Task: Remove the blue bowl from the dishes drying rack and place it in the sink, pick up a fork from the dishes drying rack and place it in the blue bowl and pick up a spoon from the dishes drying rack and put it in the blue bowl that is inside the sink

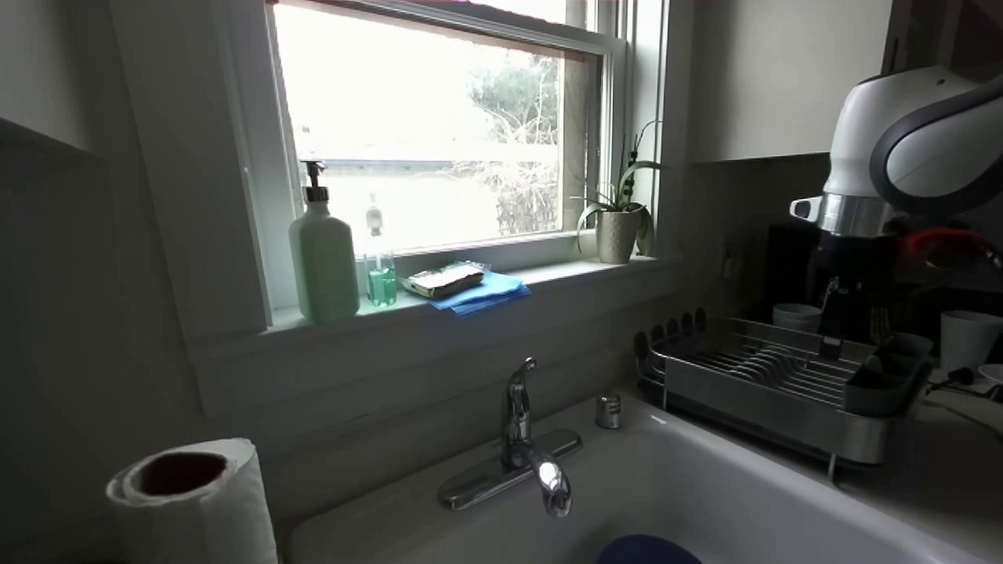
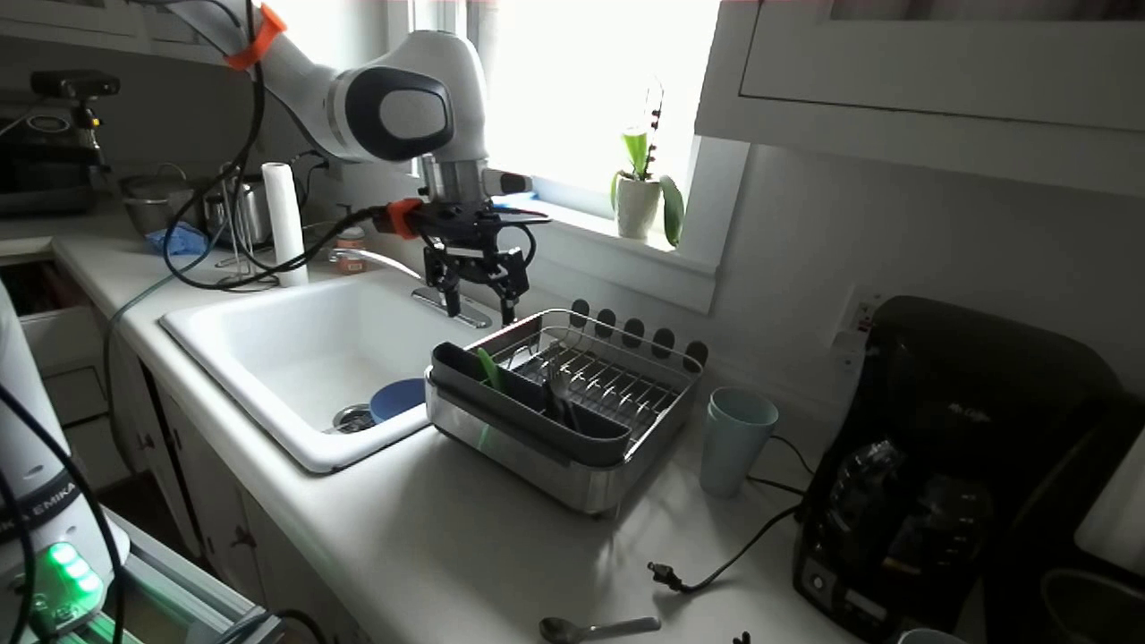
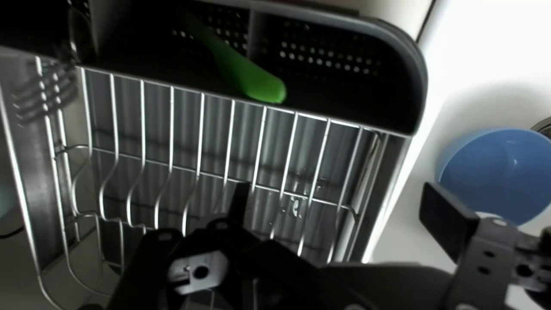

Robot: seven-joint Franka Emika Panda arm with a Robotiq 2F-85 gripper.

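The blue bowl (image 2: pixel 396 399) (image 3: pixel 501 176) rests in the white sink (image 2: pixel 234 380), near the drain; only its rim edge (image 1: pixel 646 551) shows in an exterior view. My gripper (image 2: pixel 481 313) (image 3: pixel 342 202) hangs open above the sink-side end of the dishes drying rack (image 1: pixel 752 384) (image 3: pixel 143 116). Nothing is between its fingers: one is over the wires, the other over the sink side. A fork (image 2: pixel 561 394) (image 3: pixel 47 92) stands tines-up in the rack's dark utensil holder (image 2: pixel 510 407). Whether a spoon is in there I cannot tell; a metal spoon (image 2: pixel 599 630) lies on the counter.
A green handle (image 3: pixel 262 84) sticks up from the holder. The chrome faucet (image 1: pixel 517 423) rises behind the sink. Pale cups (image 2: pixel 735 438) and a black coffee maker (image 2: pixel 903 501) stand beyond the rack, with a cord on the counter. A paper towel roll (image 1: pixel 196 501) is beside the sink.
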